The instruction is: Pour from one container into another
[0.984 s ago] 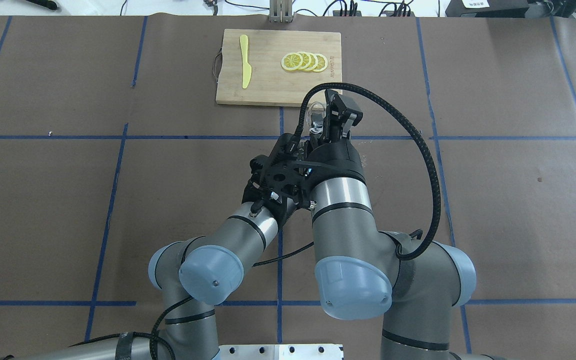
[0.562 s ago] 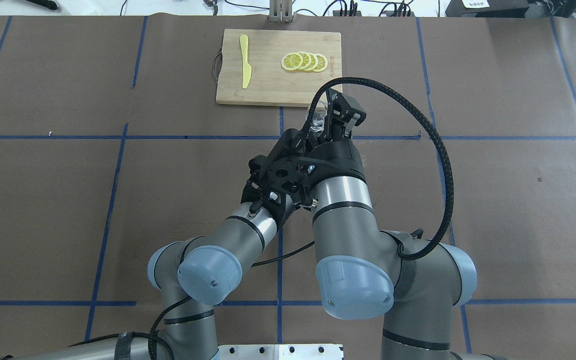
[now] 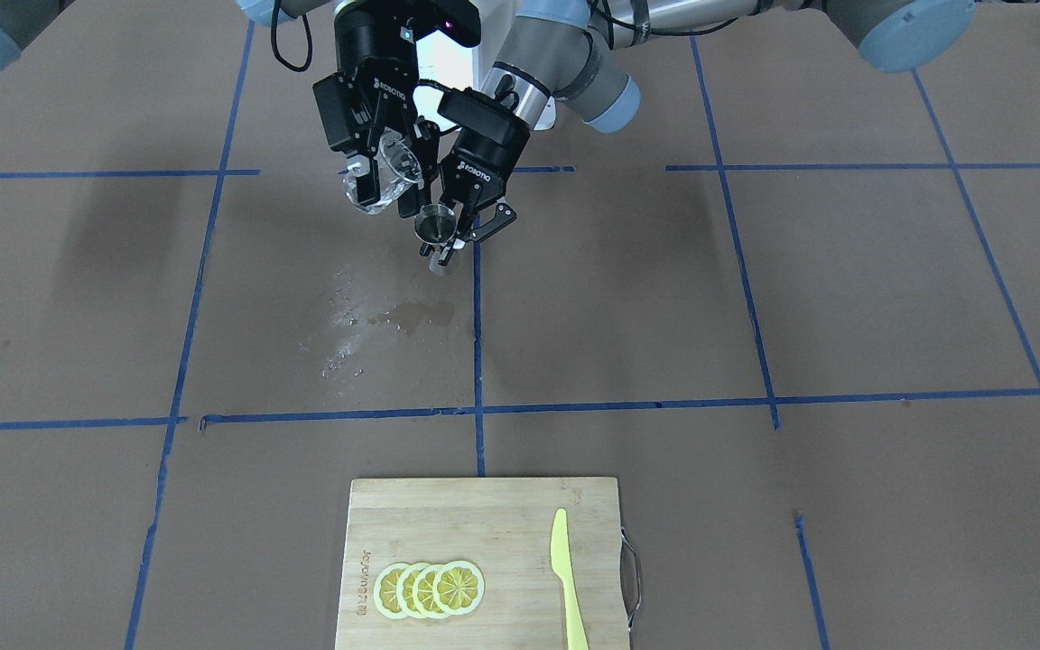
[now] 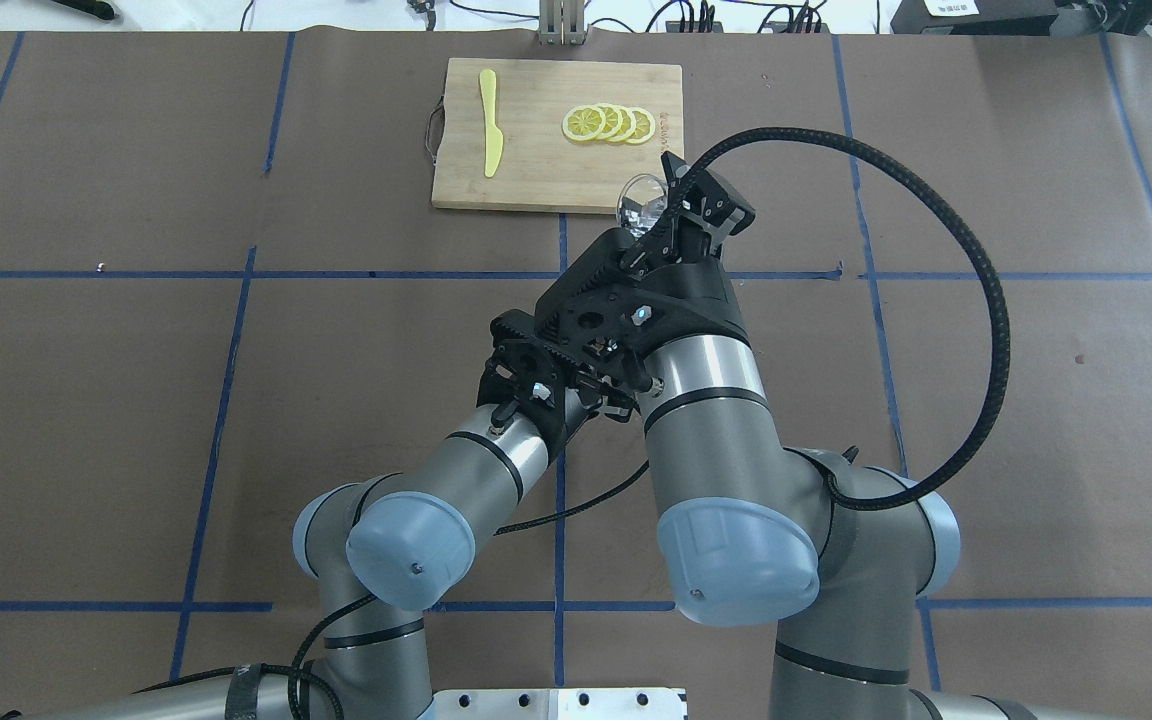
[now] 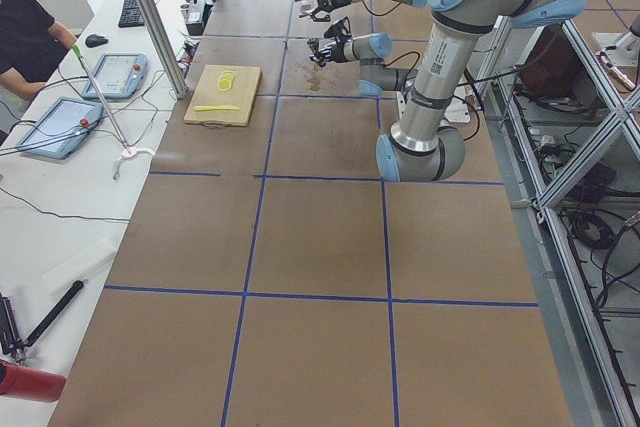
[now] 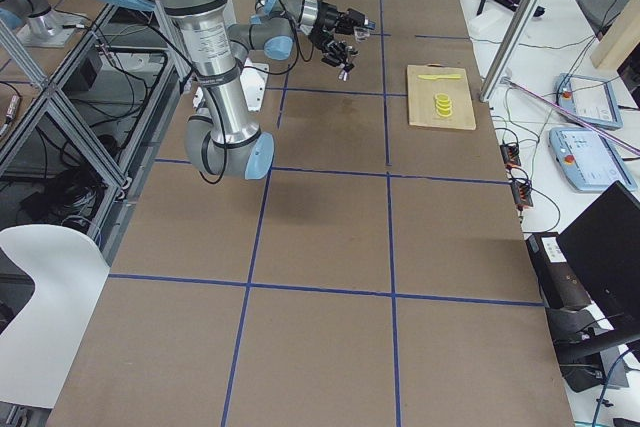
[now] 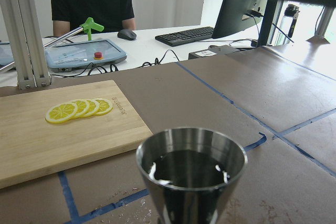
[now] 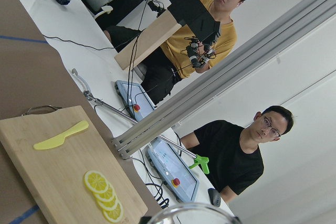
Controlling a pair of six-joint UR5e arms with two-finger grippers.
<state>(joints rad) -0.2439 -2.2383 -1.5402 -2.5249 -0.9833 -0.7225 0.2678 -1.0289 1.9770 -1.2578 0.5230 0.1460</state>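
My right gripper (image 3: 382,173) is shut on the clear glass cup (image 3: 366,191), held tilted above the table. Just to its right in the front view, my left gripper (image 3: 450,236) is shut on the steel jigger (image 3: 435,222), which stands upright a little lower than the glass. From overhead the glass (image 4: 639,203) shows at the tip of the right gripper (image 4: 663,212); the left gripper is hidden under the right wrist. The left wrist view shows the jigger (image 7: 191,169) with dark liquid inside. The glass rim (image 8: 191,212) peeks in at the bottom of the right wrist view.
A wet splash patch (image 3: 376,316) marks the brown table below the grippers. Farther out lies a bamboo cutting board (image 3: 502,519) with lemon slices (image 3: 430,589) and a yellow plastic knife (image 3: 568,578). Operators sit beyond the table's far edge.
The right gripper has edged slightly away from the robot with the glass, turning as it went; its cable has swung outward. The left arm has shifted only slightly.
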